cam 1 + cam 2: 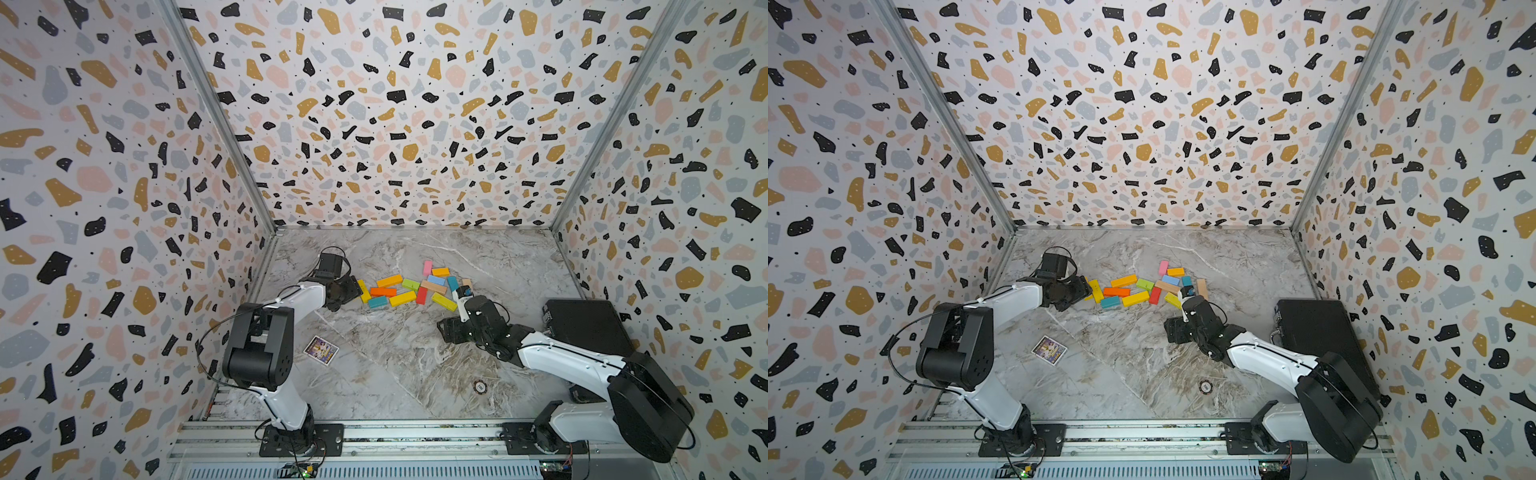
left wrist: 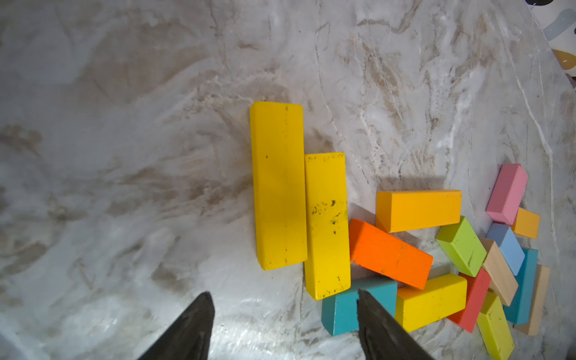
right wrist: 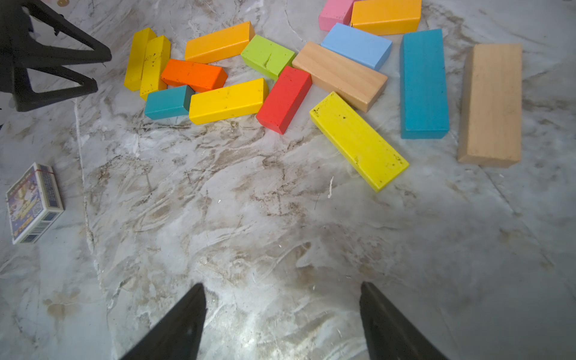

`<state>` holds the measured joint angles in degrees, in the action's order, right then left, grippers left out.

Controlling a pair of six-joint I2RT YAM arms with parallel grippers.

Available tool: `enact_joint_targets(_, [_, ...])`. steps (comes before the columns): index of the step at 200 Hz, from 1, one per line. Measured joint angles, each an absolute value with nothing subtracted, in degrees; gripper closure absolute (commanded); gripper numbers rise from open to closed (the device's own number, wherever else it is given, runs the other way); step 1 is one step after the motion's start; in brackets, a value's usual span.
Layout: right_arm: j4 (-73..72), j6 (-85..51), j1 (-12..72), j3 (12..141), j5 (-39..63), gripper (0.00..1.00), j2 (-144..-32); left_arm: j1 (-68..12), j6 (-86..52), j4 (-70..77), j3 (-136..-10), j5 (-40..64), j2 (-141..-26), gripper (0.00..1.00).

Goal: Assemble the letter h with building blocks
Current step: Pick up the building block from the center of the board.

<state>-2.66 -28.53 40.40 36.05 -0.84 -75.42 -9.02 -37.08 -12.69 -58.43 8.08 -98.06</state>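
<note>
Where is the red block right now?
In a top view, the red block sits mid-scene, between a yellow block and a yellow-green block.

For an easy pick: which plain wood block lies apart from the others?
The wood block beside the long teal block, touching nothing; the other wood block abuts the light blue block.

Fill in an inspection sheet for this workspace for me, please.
Surface: marble tabletop, no spills seen.
Job's things: building blocks lying flat in a loose cluster; no h formed.
Clutter: card box, round token, black case.
Grippers: left gripper and right gripper, jaws apart, empty.
Cables: black cable looping beside the left arm.
Surroundings: terrazzo-patterned walls, metal rail in front.
</note>
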Motion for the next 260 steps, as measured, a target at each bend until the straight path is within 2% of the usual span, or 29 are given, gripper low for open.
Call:
enact_joint_targets(12, [-2.7, -28.5, 40.4, 36.0, -0.9, 0.21, -75.8, -9.5, -36.7, -12.8, -58.4, 7.6, -98.1, 0.27])
enact_joint_targets(62, [-3.1, -28.5, 40.4, 35.6, -0.9, 0.21, -76.2, -12.1, -36.1, -14.9, -58.0, 3.4, -98.1, 0.43])
enact_joint_targets(214, [-3.1, -28.5, 40.4, 35.6, -2.2, 0.21, -76.2, -14.5, -33.8, -16.8, -59.0, -1.4, -102.5, 0.43])
enact_joint_targets(260, [-3.1, -28.5, 40.4, 35.1, -2.5, 0.21, -76.1, -14.5, -33.4, -16.9, -62.9, -3.7, -105.8, 0.39])
